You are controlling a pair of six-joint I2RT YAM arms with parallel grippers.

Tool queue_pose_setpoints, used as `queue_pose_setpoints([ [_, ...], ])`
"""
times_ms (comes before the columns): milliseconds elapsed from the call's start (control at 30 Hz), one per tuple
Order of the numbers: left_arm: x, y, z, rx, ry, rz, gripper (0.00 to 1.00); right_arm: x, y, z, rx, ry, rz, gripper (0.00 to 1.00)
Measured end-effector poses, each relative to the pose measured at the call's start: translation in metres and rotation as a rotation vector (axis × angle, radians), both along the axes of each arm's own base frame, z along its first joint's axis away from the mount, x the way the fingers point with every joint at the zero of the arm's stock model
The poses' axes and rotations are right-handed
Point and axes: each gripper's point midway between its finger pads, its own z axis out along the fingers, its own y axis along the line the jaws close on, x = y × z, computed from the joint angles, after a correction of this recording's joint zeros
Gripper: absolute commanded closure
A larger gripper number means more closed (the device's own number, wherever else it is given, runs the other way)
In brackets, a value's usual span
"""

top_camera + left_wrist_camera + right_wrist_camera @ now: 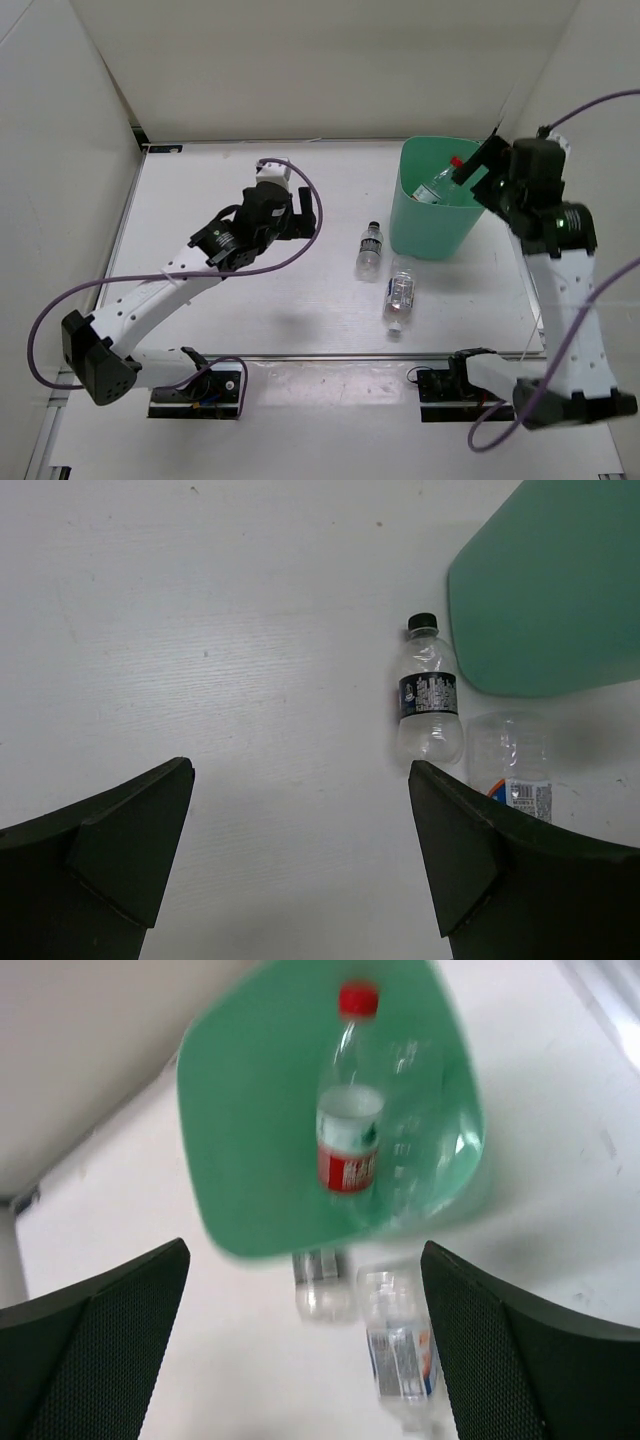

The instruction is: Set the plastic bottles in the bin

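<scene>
The mint-green bin point(437, 222) stands at the table's back right. A red-capped, red-labelled bottle point(441, 183) lies inside it, also seen in the right wrist view point(349, 1110). A black-capped, dark-labelled bottle point(371, 248) lies left of the bin, and a bottle with a white label point(399, 293) lies in front of it. My left gripper point(307, 213) is open and empty, left of the black-capped bottle point(429, 700). My right gripper point(478, 160) is open and empty above the bin's right rim point(205, 1160).
White walls enclose the table on three sides. The bin's outer wall point(545, 590) fills the left wrist view's upper right. The white-labelled bottle point(515, 770) lies partly behind my left gripper's right finger point(470, 860). Purple cables hang from both arms.
</scene>
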Motion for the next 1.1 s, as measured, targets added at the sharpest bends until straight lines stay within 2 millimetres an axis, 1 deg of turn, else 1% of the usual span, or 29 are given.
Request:
queue_pose_setpoints([
  [33, 0.002, -0.002, -0.005, 0.01, 0.013, -0.003, 0.0, -0.014, 0.007, -0.006, 0.009, -0.005, 0.032, 0.0],
  [67, 0.004, -0.004, -0.01, 0.018, 0.024, -0.004, 0.0, -0.025, 0.016, -0.017, 0.019, -0.006, 0.072, 0.0],
  [100, 0.006, -0.007, -0.015, 0.029, 0.038, -0.009, 0.0, -0.039, 0.024, -0.034, 0.022, 0.011, 0.11, 0.0],
  [133, 0.007, -0.009, -0.017, 0.033, 0.043, -0.012, 0.0, -0.052, 0.031, -0.052, 0.025, 0.041, 0.145, 0.0],
  [167, 0.008, -0.01, -0.019, 0.04, 0.049, -0.016, 0.0, -0.064, 0.041, -0.076, 0.025, 0.06, 0.188, 0.0],
  [200, 0.01, -0.011, -0.02, 0.046, 0.051, -0.019, 0.0, -0.076, 0.046, -0.1, 0.022, 0.102, 0.219, 0.0],
  [267, 0.012, -0.013, -0.02, 0.054, 0.05, -0.024, 0.0, -0.1, 0.053, -0.149, 0.009, 0.192, 0.273, 0.0],
  [333, 0.013, -0.014, -0.019, 0.063, 0.044, -0.031, 0.0, -0.116, 0.056, -0.191, -0.01, 0.268, 0.309, 0.0],
  [400, 0.014, -0.012, -0.02, 0.071, 0.043, -0.034, 0.0, -0.128, 0.059, -0.22, -0.03, 0.331, 0.34, 0.0],
  [433, 0.015, -0.012, -0.02, 0.073, 0.043, -0.035, 0.0, -0.131, 0.061, -0.23, -0.039, 0.353, 0.351, 0.0],
  [533, 0.016, -0.011, -0.02, 0.074, 0.045, -0.041, 0.0, -0.13, 0.066, -0.249, -0.074, 0.391, 0.371, 0.0],
  [633, 0.016, -0.01, -0.021, 0.072, 0.048, -0.043, 0.0, -0.116, 0.074, -0.262, -0.109, 0.416, 0.371, 0.0],
  [700, 0.017, -0.008, -0.021, 0.074, 0.049, -0.041, 0.0, -0.108, 0.078, -0.273, -0.133, 0.445, 0.37, 0.0],
  [867, 0.015, -0.002, -0.026, 0.082, 0.058, -0.037, 0.0, -0.095, 0.085, -0.3, -0.17, 0.515, 0.362, 0.0],
  [967, 0.01, 0.004, -0.029, 0.09, 0.068, -0.033, 0.0, -0.088, 0.09, -0.308, -0.189, 0.534, 0.364, 0.06],
  [1000, 0.009, 0.007, -0.029, 0.091, 0.07, -0.028, 0.0, -0.087, 0.092, -0.31, -0.192, 0.538, 0.369, 0.11],
  [1067, 0.006, 0.011, -0.029, 0.089, 0.07, -0.022, 0.0, -0.089, 0.093, -0.313, -0.199, 0.55, 0.378, 0.16],
  [1100, 0.005, 0.013, -0.028, 0.088, 0.07, -0.017, 0.0, -0.089, 0.093, -0.314, -0.2, 0.552, 0.382, 0.23],
])
